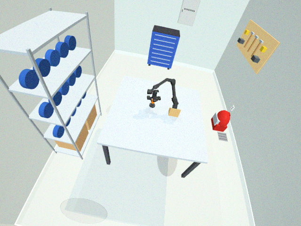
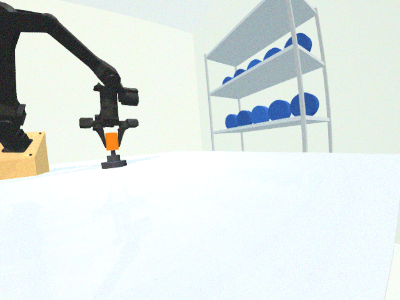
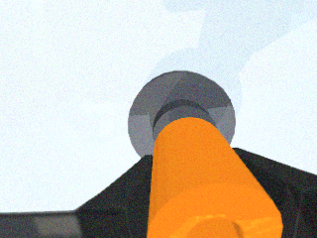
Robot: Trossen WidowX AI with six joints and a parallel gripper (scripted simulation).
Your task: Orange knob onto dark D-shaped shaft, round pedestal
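Observation:
My gripper (image 2: 112,142) (image 1: 152,102) is shut on the orange knob (image 2: 112,140) (image 1: 152,102) (image 3: 208,174) and holds it upright over the round grey pedestal (image 2: 113,164) (image 3: 144,116) (image 1: 152,105). In the exterior view the dark shaft (image 2: 112,152) shows between the knob's lower end and the pedestal. The knob's lower end sits at the top of the shaft, well above the pedestal. In the wrist view the knob covers the shaft and part of the pedestal. The shaft's flat side does not show.
The arm's tan base block (image 1: 174,112) (image 2: 22,158) stands on the white table (image 1: 150,136) to the right of the pedestal. A metal shelf rack with blue discs (image 1: 48,73) (image 2: 274,87) stands beside the table. A blue drawer cabinet (image 1: 163,47) stands at the back wall.

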